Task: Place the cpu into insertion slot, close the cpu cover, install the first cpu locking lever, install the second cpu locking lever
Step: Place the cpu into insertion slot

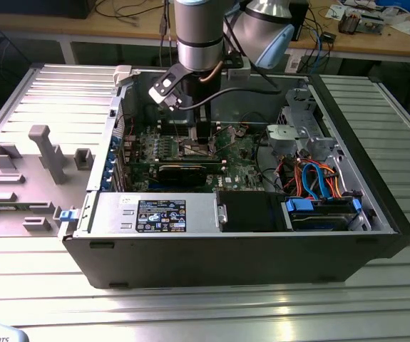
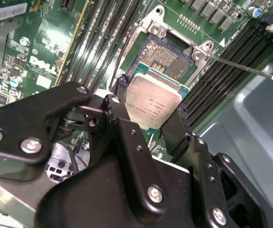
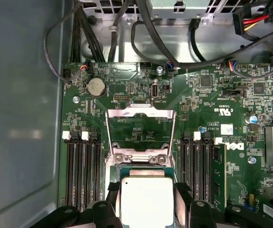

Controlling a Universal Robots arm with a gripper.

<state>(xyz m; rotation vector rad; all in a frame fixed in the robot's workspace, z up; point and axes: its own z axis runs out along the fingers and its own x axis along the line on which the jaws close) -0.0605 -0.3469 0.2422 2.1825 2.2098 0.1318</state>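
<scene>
Upper-centre in exterior view, inside the case (image 1: 226,260), I had claw (image 2: 151,105) clamped on cpu (image 2: 150,95) by insertion slot (image 2: 167,57), w/ cpu cover (image 3: 141,113) up.

The computer case (image 1: 190,249) is laid on its side on the surface (image 1: 190,310), with the motherboard (image 3: 212,95) set flat inside it. The cpu (image 2: 153,99) is clasped between the fingers (image 2: 178,130) of the gripper (image 2: 151,108), partly overlapping the insertion slot (image 2: 167,57) and not seated in it. The cpu cover (image 3: 140,109) is swung open on the same side of the slot as the cpu. The slot is flanked by memory slots (image 3: 81,166) on both sides.
</scene>
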